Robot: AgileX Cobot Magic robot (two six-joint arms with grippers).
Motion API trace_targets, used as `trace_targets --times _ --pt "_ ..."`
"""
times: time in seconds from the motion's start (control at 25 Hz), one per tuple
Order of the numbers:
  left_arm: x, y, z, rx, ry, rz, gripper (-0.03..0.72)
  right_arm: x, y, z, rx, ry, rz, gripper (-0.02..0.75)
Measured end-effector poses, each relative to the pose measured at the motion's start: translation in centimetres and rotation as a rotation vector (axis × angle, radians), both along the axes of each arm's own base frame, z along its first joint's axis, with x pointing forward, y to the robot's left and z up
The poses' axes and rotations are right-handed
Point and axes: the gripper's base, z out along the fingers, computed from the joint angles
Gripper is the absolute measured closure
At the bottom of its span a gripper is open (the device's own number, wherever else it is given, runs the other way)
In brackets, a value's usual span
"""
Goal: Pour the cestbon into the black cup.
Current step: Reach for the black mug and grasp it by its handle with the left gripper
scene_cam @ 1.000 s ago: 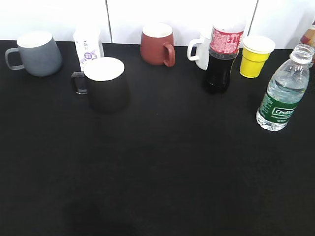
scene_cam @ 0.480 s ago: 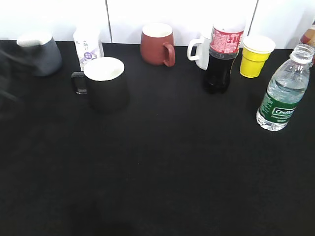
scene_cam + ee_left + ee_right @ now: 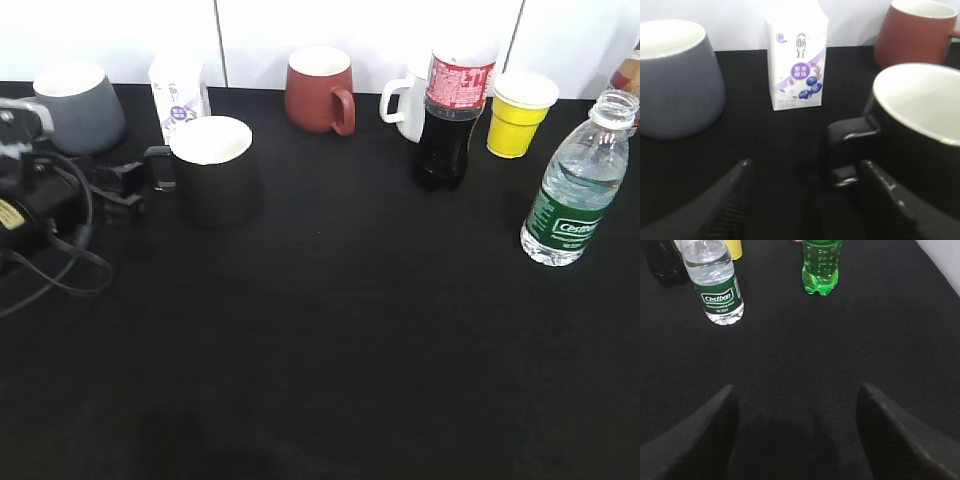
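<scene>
The cestbon (image 3: 574, 186) is a clear bottle with a green label, uncapped, upright at the right of the black table; it also shows in the right wrist view (image 3: 714, 284). The black cup (image 3: 212, 168) with white inside stands left of centre, handle (image 3: 158, 168) pointing left. My left gripper (image 3: 128, 190) is open, just left of the handle; in the left wrist view (image 3: 802, 167) the handle (image 3: 846, 152) lies between its fingers near the right one. My right gripper (image 3: 796, 390) is open and empty over bare table, out of the exterior view.
Along the back stand a grey mug (image 3: 78, 105), a small milk carton (image 3: 178, 95), a dark red mug (image 3: 318, 88), a white mug (image 3: 405, 102), a cola bottle (image 3: 452, 115) and a yellow cup (image 3: 520, 112). A green soda bottle (image 3: 822, 266) stands right of the cestbon.
My left arm has come into the exterior view from the left edge and its open gripper now sits at the black cup's handle. The cup and bottles have not moved.
</scene>
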Motion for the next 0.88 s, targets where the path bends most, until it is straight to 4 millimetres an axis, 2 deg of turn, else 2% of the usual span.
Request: trace_targets --times 0.08,0.32,0.44,0.76,0.88 --pt "0.4 -0.1 -0.7 -0.008 -0.048 0.004 0.191 0.0 0.0 0.0 0.000 0.000 0.000 0.183" --pt "0.7 -0.2 -2.4 -0.024 -0.053 0.005 0.191 0.0 0.0 0.0 0.000 0.000 0.000 0.183" --pt "0.9 -0.5 -2.3 -0.020 -0.073 -0.026 0.191 0.0 0.0 0.0 0.000 0.000 0.000 0.183" --pt "3.2 -1.4 -3.4 -0.023 -0.078 -0.025 0.191 0.0 0.0 0.0 0.000 0.000 0.000 0.183" --pt "4.8 -1.3 -3.2 -0.016 -0.108 -0.048 0.198 0.0 0.0 0.0 0.000 0.000 0.000 0.183"
